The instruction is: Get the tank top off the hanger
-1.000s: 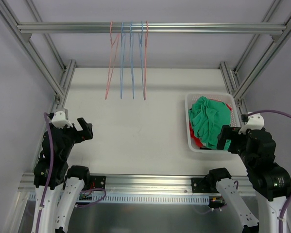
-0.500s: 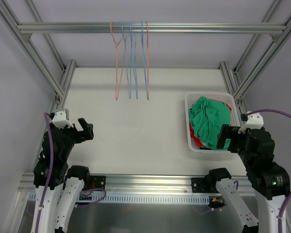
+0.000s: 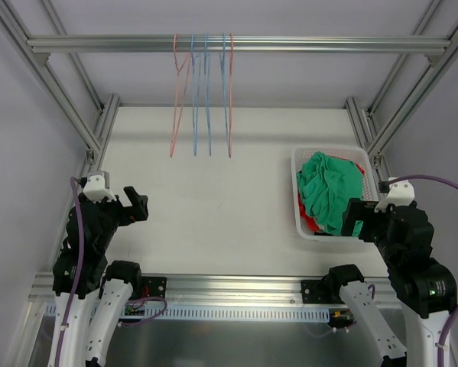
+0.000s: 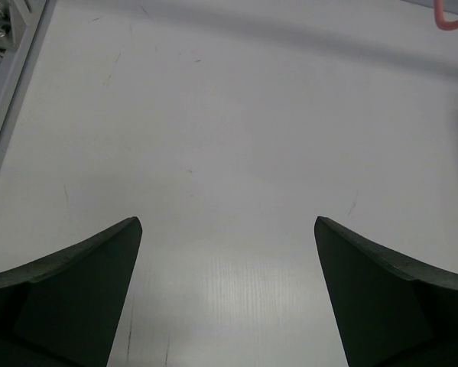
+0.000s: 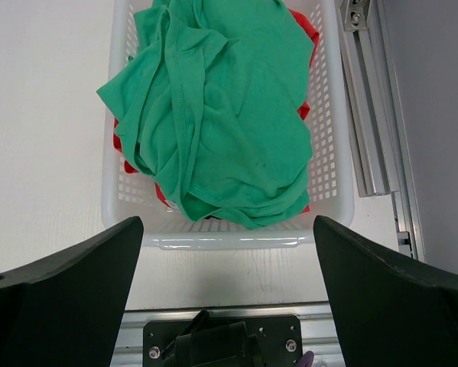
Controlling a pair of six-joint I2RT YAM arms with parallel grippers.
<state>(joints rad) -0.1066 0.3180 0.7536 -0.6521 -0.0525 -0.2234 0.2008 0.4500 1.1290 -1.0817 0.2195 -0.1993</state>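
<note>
Several bare wire hangers (image 3: 202,92), pink and blue, hang from the top rail; none carries a garment. A green tank top (image 3: 329,191) lies crumpled over red cloth in the white basket (image 3: 303,229) at the right; it also shows in the right wrist view (image 5: 229,115). My left gripper (image 3: 137,205) is open and empty above the bare table at the near left, its view showing mostly tabletop (image 4: 229,222). My right gripper (image 3: 354,222) is open and empty, just in front of the basket's near rim (image 5: 229,238).
Aluminium frame rails (image 3: 99,130) run along both table sides and overhead. The right arm's base plate (image 5: 221,344) shows below the basket. A pink hanger tip (image 4: 452,19) shows at the top right of the left wrist view.
The hangers swing on the rail, shifting right and then back left. Both arms stay nearly still.
</note>
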